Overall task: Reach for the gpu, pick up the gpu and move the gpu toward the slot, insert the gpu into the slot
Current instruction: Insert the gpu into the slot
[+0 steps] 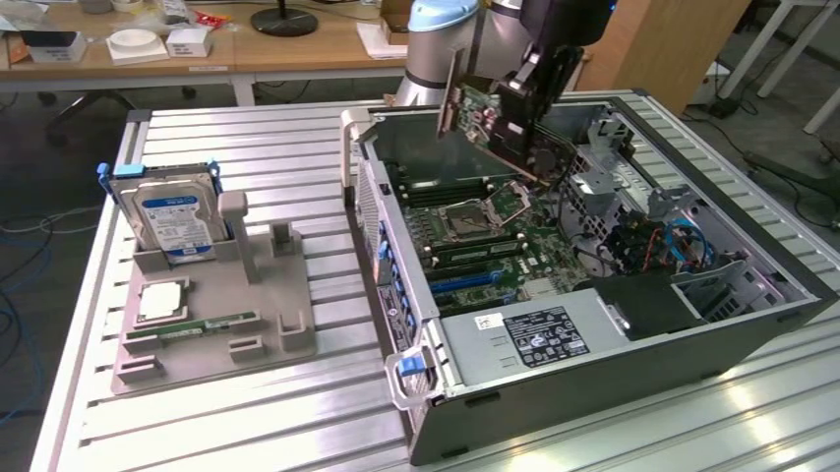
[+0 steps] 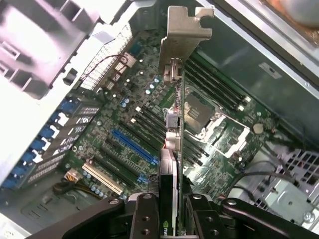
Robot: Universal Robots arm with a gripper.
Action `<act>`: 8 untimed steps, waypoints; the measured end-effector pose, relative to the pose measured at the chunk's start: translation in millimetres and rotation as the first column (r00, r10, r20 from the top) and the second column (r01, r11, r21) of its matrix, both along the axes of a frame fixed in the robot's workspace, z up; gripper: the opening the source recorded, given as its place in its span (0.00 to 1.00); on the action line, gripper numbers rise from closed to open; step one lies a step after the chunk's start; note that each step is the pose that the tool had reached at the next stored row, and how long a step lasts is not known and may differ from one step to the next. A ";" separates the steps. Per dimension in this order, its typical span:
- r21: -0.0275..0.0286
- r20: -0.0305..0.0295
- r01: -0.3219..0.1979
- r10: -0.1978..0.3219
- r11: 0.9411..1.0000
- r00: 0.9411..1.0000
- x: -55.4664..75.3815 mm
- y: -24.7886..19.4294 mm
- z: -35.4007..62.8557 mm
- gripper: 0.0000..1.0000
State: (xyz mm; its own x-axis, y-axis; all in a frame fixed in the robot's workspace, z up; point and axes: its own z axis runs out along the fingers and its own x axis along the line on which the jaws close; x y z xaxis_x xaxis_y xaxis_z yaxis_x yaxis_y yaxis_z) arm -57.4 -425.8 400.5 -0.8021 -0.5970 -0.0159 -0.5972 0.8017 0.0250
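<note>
Jaws of the gripper [image 2: 172, 214] are clamped on the gpu [image 2: 173, 149], one on each flat face. In the wrist view we look along the card edge-on toward its silvery bracket [image 2: 184, 42]. In the exterior view the gripper [image 1: 532, 93] holds the gpu [image 1: 475, 113] in the air, tilted, above the far end of the open computer case [image 1: 630, 383]. The card hangs clear of the motherboard [image 1: 525, 241] beneath it. It is not yet in the slot [image 2: 133, 145], which we take to be the long blue connector. In the wrist view that connector lies to one side of the card's line and the CPU socket [image 2: 199, 112] to the other.

We judge the card light and stiff, so it should not sag in this hold. It is fragile, though: small parts stand on its faces, and its contact edge is best left untouched. With smooth faces and a narrow pinch, it could pivot or slip if an edge catches on something. The flat faces near the top edge, away from the contacts and the thin bracket, look to us the right place to take hold. That is about where the jaws sit.

On the surface [image 1: 236, 147] outside the case, the hard drive [image 1: 171, 211] stands in its grey holder [image 1: 263, 285], well apart from the work.
</note>
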 end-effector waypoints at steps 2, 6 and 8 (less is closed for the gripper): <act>0.000 0.000 -0.035 0.035 0.999 0.999 0.0 0.0 -0.1 0.27; 0.000 0.000 -0.108 0.108 0.994 0.994 0.0 0.0 -0.1 0.27; 0.000 0.000 -0.137 0.137 0.991 0.991 0.0 0.0 -0.1 0.27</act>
State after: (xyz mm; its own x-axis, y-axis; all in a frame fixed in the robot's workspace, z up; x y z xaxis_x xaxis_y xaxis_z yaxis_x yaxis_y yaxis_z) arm -57.4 -425.9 400.4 -0.7128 -0.7012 -0.0159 -0.7013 0.7124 0.0250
